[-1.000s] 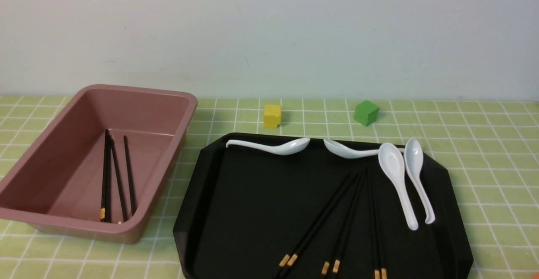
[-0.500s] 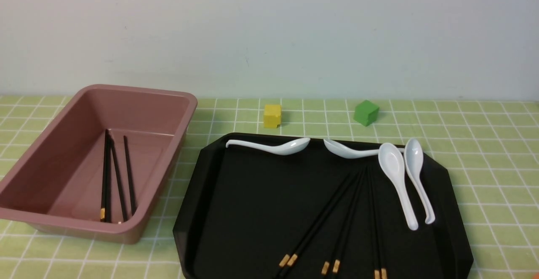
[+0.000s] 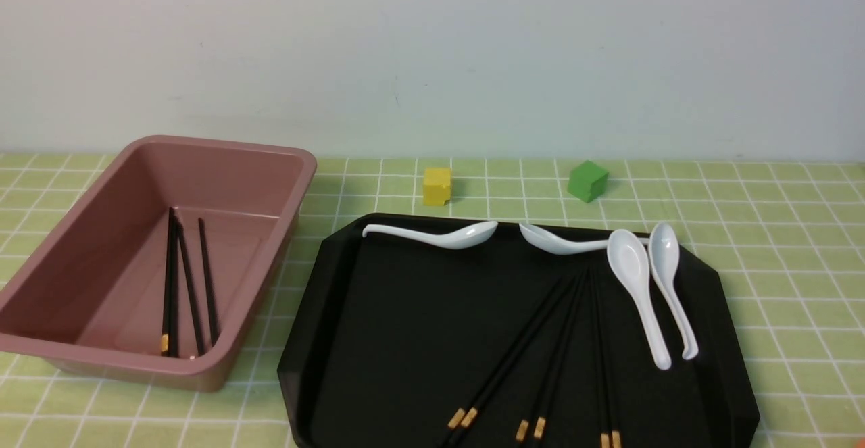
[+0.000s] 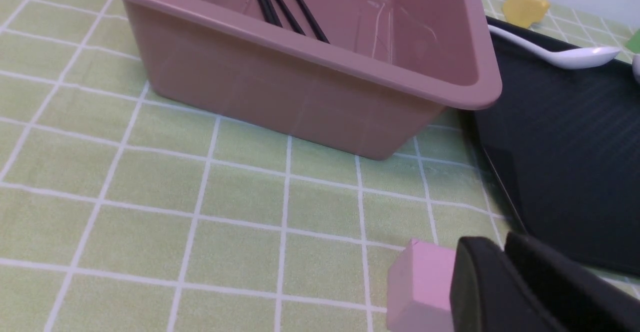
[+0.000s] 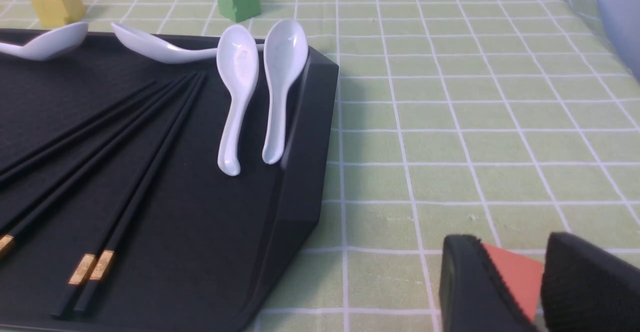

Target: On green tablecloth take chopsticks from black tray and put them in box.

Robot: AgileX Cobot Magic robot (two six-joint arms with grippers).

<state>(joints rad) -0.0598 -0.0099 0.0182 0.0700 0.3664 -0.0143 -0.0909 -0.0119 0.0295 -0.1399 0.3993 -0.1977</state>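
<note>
Several black chopsticks [image 3: 540,340] with golden bands lie fanned out on the black tray [image 3: 405,326], and show in the right wrist view [image 5: 148,172]. Four more chopsticks [image 3: 189,286] lie in the pink box [image 3: 297,164] at the left of the green tablecloth [image 3: 777,232]. Neither gripper shows in the front view. In the left wrist view my left gripper [image 4: 500,244] is shut and empty, low over the cloth near the box [image 4: 280,86] and the tray's corner [image 4: 565,146]. My right gripper [image 5: 515,252] is open, low over the cloth right of the tray [image 5: 300,136].
Several white spoons [image 3: 635,279] lie along the tray's far and right side. A yellow cube [image 3: 437,186] and a green cube [image 3: 588,180] stand behind the tray. A pink cube [image 4: 420,282] sits beside my left gripper. A red block [image 5: 515,277] shows between my right fingers.
</note>
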